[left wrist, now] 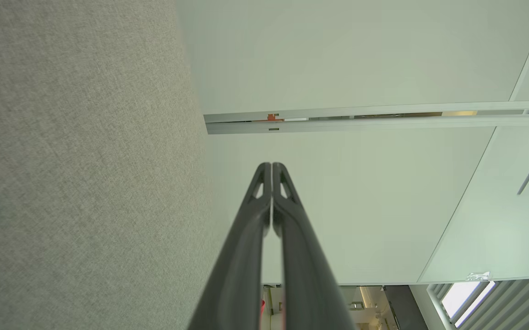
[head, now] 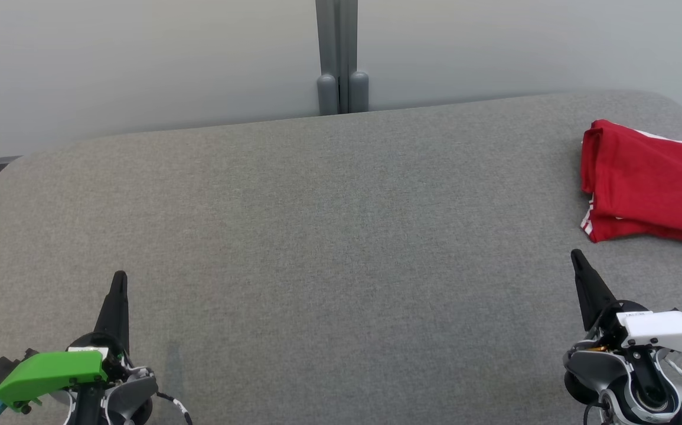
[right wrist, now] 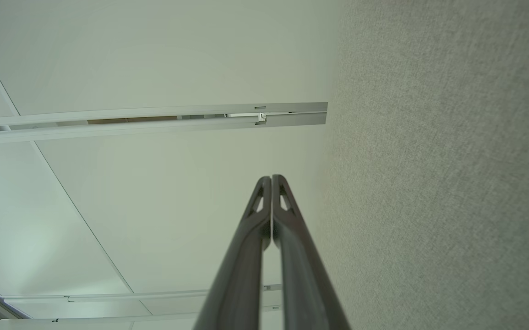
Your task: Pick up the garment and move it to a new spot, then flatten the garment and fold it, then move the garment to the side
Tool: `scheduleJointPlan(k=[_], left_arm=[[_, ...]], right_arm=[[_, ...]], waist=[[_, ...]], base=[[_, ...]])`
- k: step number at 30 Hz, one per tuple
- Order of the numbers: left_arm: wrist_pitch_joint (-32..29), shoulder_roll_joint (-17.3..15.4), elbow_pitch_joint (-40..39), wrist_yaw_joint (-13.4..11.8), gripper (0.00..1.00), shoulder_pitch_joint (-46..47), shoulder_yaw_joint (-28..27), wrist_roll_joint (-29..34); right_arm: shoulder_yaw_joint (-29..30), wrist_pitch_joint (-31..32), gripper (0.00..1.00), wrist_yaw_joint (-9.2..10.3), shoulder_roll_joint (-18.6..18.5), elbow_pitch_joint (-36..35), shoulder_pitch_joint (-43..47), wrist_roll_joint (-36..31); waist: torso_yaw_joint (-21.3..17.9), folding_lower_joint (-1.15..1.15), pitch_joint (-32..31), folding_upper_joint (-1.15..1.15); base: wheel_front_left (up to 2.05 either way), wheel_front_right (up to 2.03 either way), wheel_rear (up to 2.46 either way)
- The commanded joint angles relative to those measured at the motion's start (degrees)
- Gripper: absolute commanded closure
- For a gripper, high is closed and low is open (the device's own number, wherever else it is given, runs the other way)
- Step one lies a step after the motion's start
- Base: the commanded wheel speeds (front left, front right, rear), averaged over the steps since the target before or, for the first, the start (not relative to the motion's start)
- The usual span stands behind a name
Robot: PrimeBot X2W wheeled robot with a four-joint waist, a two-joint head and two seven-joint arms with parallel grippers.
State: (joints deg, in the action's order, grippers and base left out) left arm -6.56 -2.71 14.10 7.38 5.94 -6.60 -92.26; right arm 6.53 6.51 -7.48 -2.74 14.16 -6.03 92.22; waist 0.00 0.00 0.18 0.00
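Note:
A red garment with dark numerals and white trim lies folded at the right edge of the grey padded table, partly cut off by the head view's border. My right gripper stands shut just below the garment's near edge, apart from it. At the lower left my left gripper is shut too, far from the garment. In the left wrist view my left gripper has its fingers pressed together with nothing between them. The right wrist view shows my right gripper the same way, empty.
A pale partition wall with a grey post runs behind the table's far edge. The table's corners are rounded. Both wrist views look along the fabric surface toward the wall panels.

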Motion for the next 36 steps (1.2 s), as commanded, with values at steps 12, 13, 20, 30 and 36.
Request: scheduleJointPlan(k=[12,13,20,30,36], left_arm=[[-0.2,-0.3,-0.1,0.3,1.00,0.6,-0.2,-0.2],[-0.2,-0.3,-0.1,0.3,1.00,0.6,-0.2,-0.2],[-0.2,-0.3,-0.1,0.3,1.00,0.6,-0.2,-0.2],[-0.2,-0.3,-0.1,0.3,1.00,0.6,-0.2,-0.2],[-0.2,-0.3,-0.1,0.3,1.00,0.6,-0.2,-0.2]], right_arm=[[0.1,0.2,1.00,-0.02,-0.2,-0.3,-0.4,0.4],[0.1,0.2,1.00,-0.02,-0.2,-0.3,-0.4,0.4],[0.1,0.2,1.00,-0.02,-0.2,-0.3,-0.4,0.4],[0.1,0.2,1.00,-0.02,-0.2,-0.3,-0.3,0.4],[0.1,0.2,1.00,-0.02,-0.2,-0.3,-0.3,0.4]], waist=[[0.0,0.00,0.0,0.00],[0.0,0.00,0.0,0.00],[0.0,0.00,0.0,0.00],[0.0,0.00,0.0,0.00],[0.0,0.00,0.0,0.00]], base=[[0.00,0.00,0.00],[0.00,0.00,0.00],[0.00,0.00,0.00],[0.00,0.00,0.00],[0.00,0.00,0.00]])
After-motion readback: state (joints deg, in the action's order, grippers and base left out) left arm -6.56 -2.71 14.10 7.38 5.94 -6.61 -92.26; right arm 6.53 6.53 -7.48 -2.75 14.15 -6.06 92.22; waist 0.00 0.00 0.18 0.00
